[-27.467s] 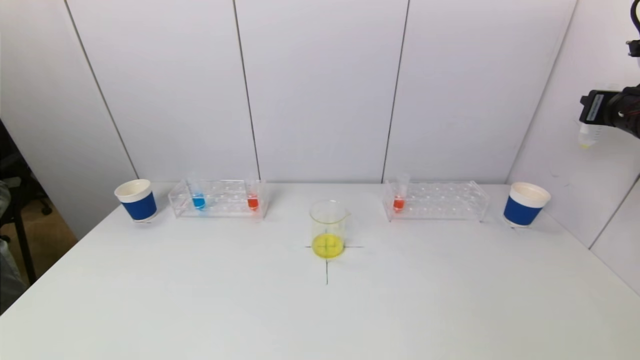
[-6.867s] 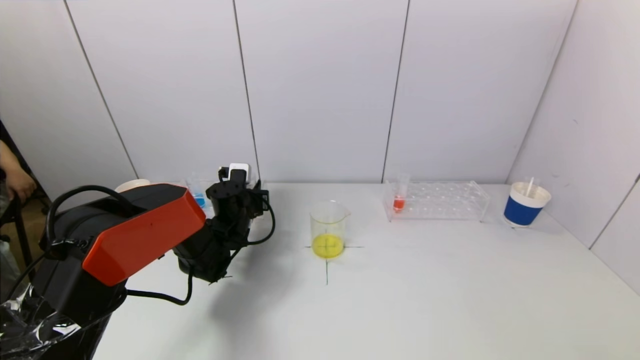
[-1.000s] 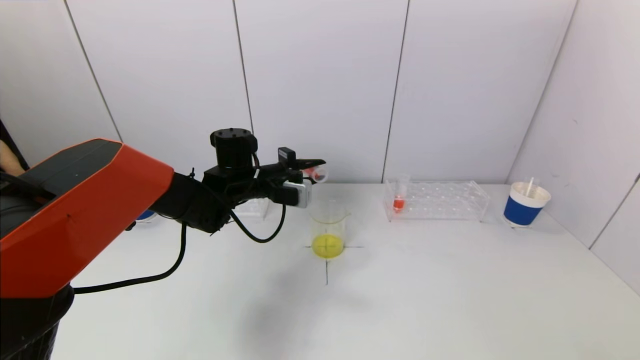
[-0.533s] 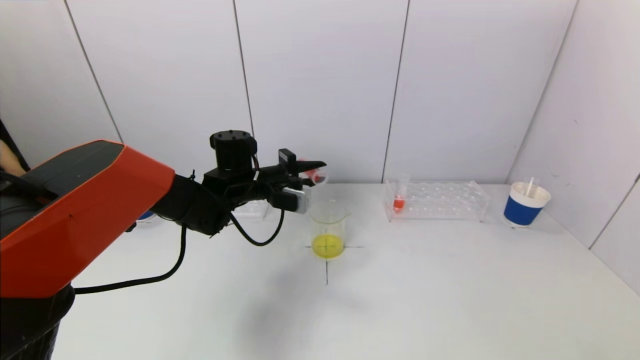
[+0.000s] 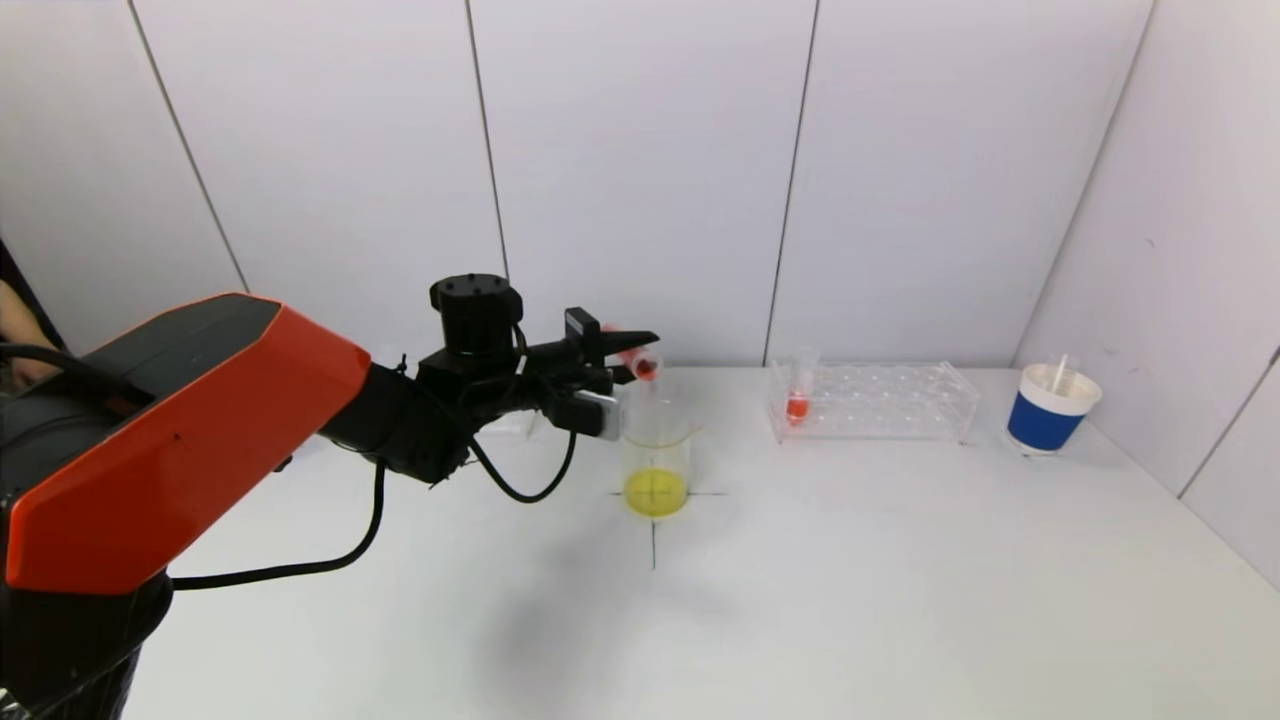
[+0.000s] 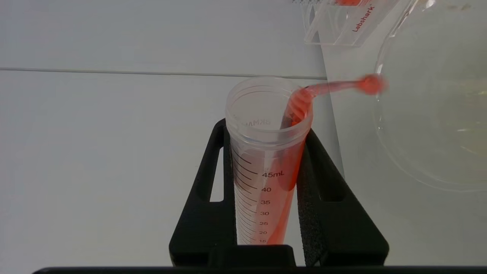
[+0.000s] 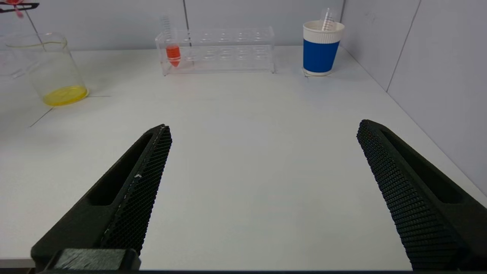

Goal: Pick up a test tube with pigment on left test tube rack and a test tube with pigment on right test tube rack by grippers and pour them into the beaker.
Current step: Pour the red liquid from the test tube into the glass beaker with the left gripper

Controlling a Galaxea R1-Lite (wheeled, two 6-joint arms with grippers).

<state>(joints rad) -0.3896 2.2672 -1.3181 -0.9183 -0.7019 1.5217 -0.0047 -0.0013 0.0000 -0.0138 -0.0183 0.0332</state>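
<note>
"45mL" on test tube (image 6: 266, 167); "Labshark" on rack (image 6: 342, 26)

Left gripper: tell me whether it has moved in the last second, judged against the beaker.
Yes. The left gripper has dropped slightly toward the beaker rim and tipped the test tube further; red pigment now pours out.

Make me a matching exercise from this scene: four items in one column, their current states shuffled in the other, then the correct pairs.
Items
1. held test tube
2. beaker
3. right rack's test tube
4. blue paper cup

States
A. holds yellow liquid
B. tilted in the left gripper, spilling red pigment
C. contains an empty tube
D. upright, red pigment at the bottom

Pairs: 1-B, 2-A, 3-D, 4-C
</note>
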